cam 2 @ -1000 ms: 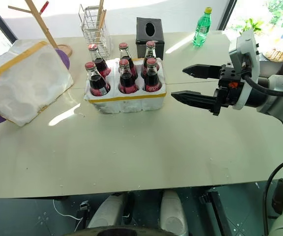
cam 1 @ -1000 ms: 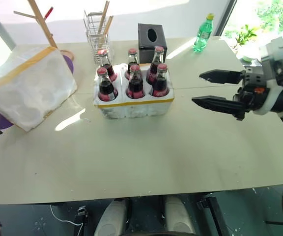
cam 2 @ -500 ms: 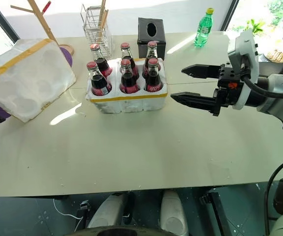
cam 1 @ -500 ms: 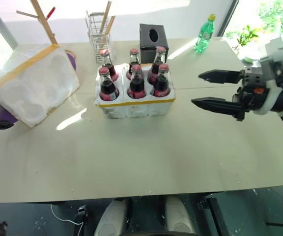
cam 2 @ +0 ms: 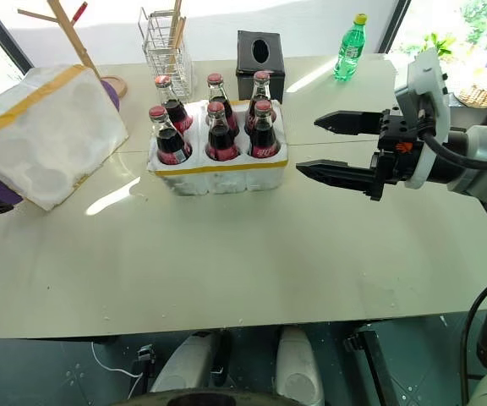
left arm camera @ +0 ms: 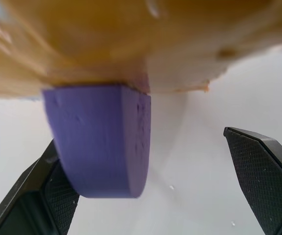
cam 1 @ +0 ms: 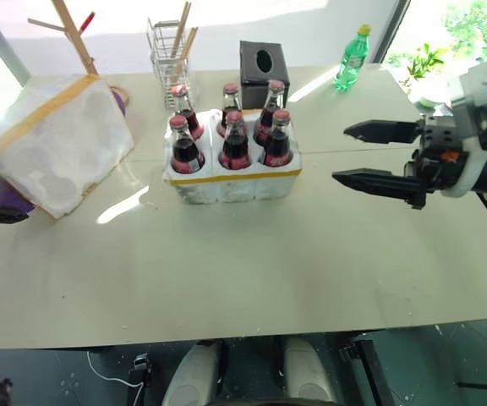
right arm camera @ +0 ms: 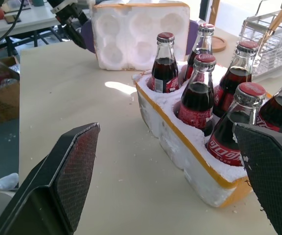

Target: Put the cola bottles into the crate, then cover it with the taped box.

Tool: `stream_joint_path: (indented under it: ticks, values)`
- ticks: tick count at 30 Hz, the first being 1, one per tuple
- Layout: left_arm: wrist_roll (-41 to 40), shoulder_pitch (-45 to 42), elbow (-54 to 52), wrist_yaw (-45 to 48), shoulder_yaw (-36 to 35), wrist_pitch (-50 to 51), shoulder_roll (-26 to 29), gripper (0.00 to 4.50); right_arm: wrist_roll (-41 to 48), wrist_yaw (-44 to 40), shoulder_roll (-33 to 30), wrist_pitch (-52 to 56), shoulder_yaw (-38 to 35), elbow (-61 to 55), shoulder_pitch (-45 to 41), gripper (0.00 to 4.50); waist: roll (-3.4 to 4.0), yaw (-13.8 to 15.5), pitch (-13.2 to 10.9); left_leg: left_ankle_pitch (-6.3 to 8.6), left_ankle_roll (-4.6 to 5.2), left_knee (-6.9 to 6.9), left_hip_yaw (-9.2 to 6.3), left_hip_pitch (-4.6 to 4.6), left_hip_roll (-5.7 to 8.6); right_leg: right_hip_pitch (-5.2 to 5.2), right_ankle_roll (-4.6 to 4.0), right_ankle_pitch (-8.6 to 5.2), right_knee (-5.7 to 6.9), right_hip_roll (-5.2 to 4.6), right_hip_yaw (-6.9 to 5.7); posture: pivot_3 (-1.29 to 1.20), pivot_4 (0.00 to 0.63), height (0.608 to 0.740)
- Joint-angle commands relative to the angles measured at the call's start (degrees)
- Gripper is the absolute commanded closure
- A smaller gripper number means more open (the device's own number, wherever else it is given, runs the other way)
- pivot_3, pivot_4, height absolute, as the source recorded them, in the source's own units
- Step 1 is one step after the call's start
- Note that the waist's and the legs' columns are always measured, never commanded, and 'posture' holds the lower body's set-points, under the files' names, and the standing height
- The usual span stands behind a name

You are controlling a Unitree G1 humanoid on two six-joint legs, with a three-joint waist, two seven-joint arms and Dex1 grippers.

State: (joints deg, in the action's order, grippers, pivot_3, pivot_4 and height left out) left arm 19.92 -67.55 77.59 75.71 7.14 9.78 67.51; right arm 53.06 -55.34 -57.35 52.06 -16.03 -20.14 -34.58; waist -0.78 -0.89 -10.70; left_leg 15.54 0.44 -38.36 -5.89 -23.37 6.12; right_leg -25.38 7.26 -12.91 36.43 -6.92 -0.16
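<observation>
Taped box (cam 1: 57,144) sits at the table's (cam 1: 252,262) left end, tilted against a purple plate (left arm camera: 102,137). Compared with a second ago it stands more upright, its lower edge still resting on the tabletop; judged, the covering step has begun. Its long axis runs from near-left to far-right, taped rim uppermost, and its moulded hollows face the crate (cam 1: 231,173).

Crate stands mid-table, well apart from the box, long axis across the table. All six cola bottles (cam 1: 233,139) stand upright in its holes, so the loading step reads as complete.

Right gripper (cam 2: 324,144) hovers level just right of the crate, fingers spread wide, holding nothing, pointing at it, unmoved.

Left gripper (left arm camera: 146,171) is at the box's base, fingers apart, straddling the plate's edge; no grip on the box confirmed.
</observation>
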Motion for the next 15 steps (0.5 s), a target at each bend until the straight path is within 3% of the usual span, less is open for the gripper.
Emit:
stream_joint_path:
  ticks: [1, 5, 11, 15]
  values:
    - [-0.7, -2.5, -0.3, -0.7, -1.1, 1.0, 0.8, 0.0, 0.6, 0.7, 0.2, -1.0, -0.8, -1.7, -0.6, 0.04, 0.0, 0.0, 0.0, 0.0, 0.0, 0.0, 0.0, 0.0, 0.0, 0.0, 0.0, 0.0, 0.01, 0.0, 0.0, 0.0, 0.15, 0.74]
    - [0.0, -2.9, -0.4, -0.9, -0.3, 0.4, 1.1, 0.0, 1.6, 1.7, 0.3, -0.3, -1.3, -2.4, -0.5, 0.04, 0.0, -0.1, 0.0, 0.0, 0.0, 0.0, 0.0, 0.0, 0.0, -0.01, 0.0, 0.0, 0.08, 0.0, 0.0, 0.0, 0.15, 0.74]
    - [-0.5, -0.7, 0.2, -8.3, -1.4, 0.2, 0.7, 0.0, 2.1, 2.4, 0.1, -0.4, -1.5, -2.6, 0.3, 0.04, 0.0, 0.0, 0.0, 0.0, 0.0, 0.0, 0.0, 0.0, 0.0, -0.02, 0.0, 0.0, 0.12, 0.0, 0.01, 0.0, 0.15, 0.74]
    - [-1.2, -0.5, 0.4, -9.0, -1.9, 1.7, 0.5, 1.32, 2.6, 2.7, 0.0, -0.3, -1.2, -2.1, -0.5, 0.0, -0.01, 0.0, 0.0, 0.0, 0.0, 0.0, 0.0, 0.0, 0.0, -0.03, 0.0, 0.0, 0.14, 0.0, 0.01, 0.0, 0.15, 0.74]
